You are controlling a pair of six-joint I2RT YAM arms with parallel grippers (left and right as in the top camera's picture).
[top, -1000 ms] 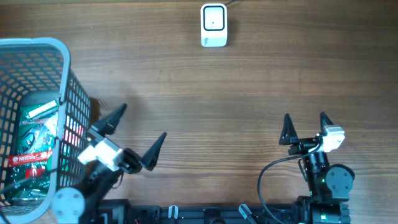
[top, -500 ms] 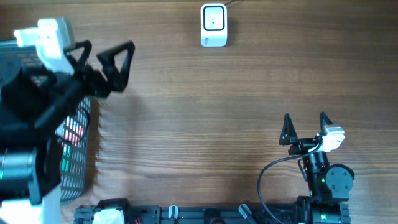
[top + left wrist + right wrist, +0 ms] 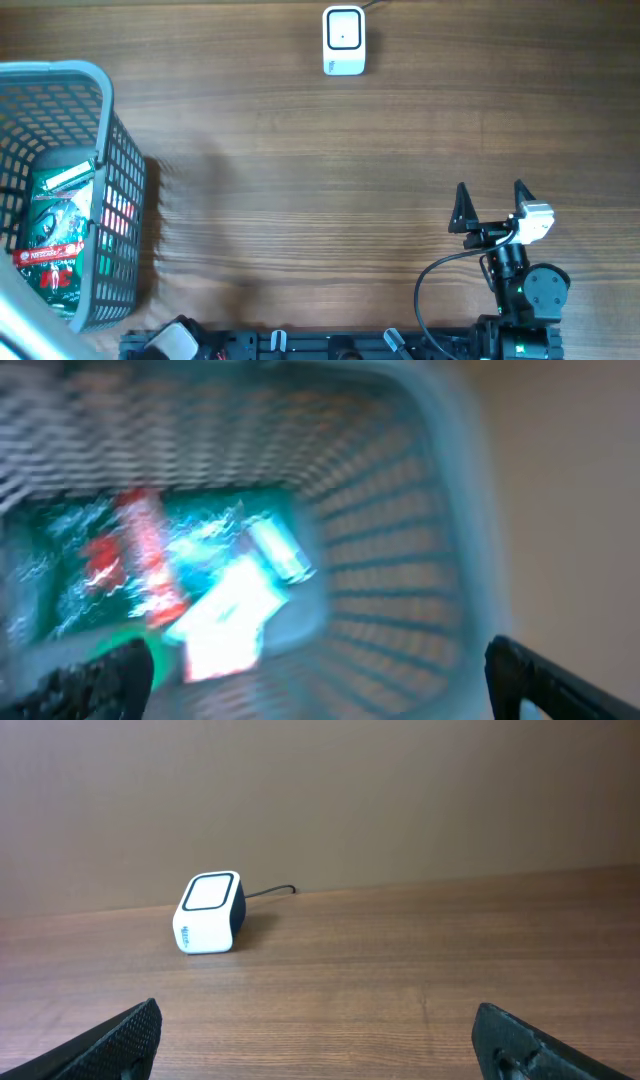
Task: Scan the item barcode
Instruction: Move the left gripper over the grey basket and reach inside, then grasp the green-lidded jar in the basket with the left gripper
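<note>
The item is a green packet with red print and a white label, lying inside the grey mesh basket at the table's left. The blurred left wrist view looks down on the packet and the basket wall. My left gripper hangs open above them with nothing between its fingers; overhead it does not show. The white barcode scanner stands at the far middle, also seen as the scanner in the right wrist view. My right gripper rests open and empty at the near right, facing it.
The scanner's cable runs off behind it toward the table's far edge. The right arm's base and black cable sit at the front edge. A pale blur crosses the bottom left corner.
The left arm lifted from beside the basket, swept over it and has left the overhead view. Its jaws stayed open. The right arm has not moved.
</note>
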